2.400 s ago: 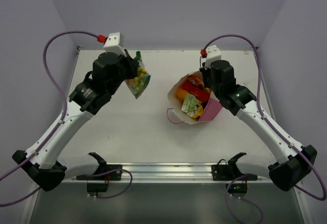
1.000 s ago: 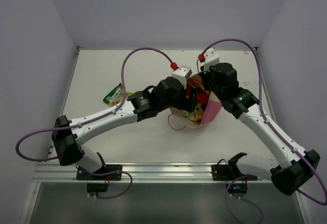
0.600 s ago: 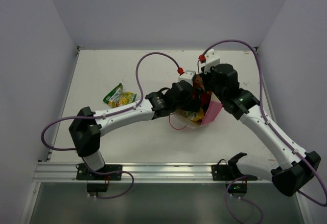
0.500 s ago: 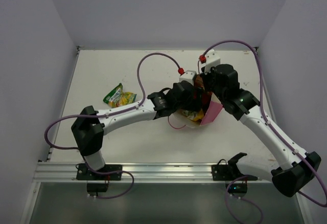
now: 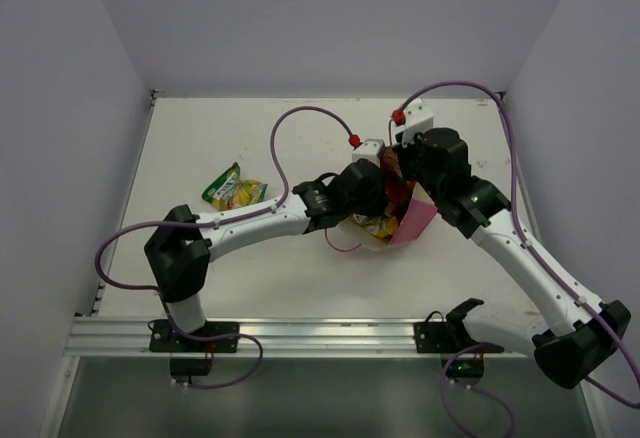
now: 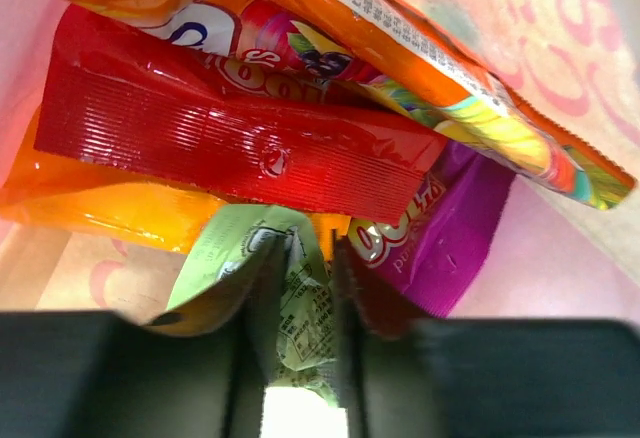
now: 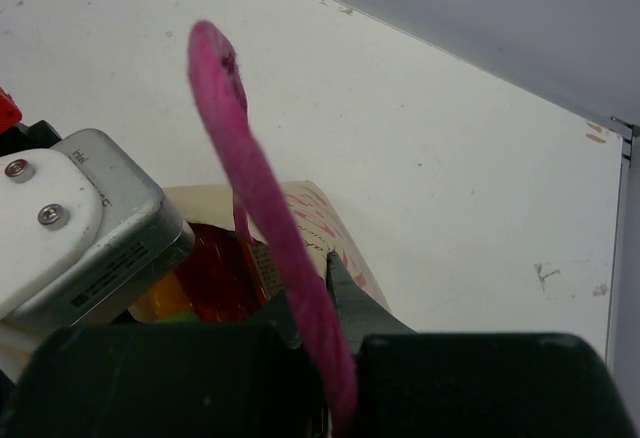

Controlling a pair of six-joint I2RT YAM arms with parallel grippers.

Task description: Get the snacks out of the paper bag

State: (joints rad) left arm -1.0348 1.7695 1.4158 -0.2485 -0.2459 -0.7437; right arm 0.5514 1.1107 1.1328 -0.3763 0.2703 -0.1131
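Observation:
The paper bag [image 5: 412, 220] stands right of the table's middle, its mouth open. My left gripper [image 5: 372, 198] reaches into it. In the left wrist view its jaws [image 6: 300, 258] are closed on a pale green packet [image 6: 235, 248]. Behind that lie a red packet [image 6: 220, 133], an orange packet [image 6: 450, 88], a purple-magenta packet [image 6: 450, 228] and another orange one [image 6: 110, 208]. My right gripper [image 5: 408, 173] is shut on the bag's rim [image 7: 320, 218] at its far right, and a pink cord handle [image 7: 250, 178] loops up in front of the jaws [image 7: 318, 278]. A green-yellow packet [image 5: 235, 190] lies on the table to the left.
The left arm's wrist housing [image 7: 70, 218] sits close beside the right gripper over the bag. The left arm's purple cable [image 5: 300, 118] arcs over the table to the left of the bag. A metal rail [image 5: 320, 336] runs along the near edge.
The left arm has put the green-yellow packet down on the left of the table and swung right into the bag, then reached deeper. The right gripper has kept hold of the bag.

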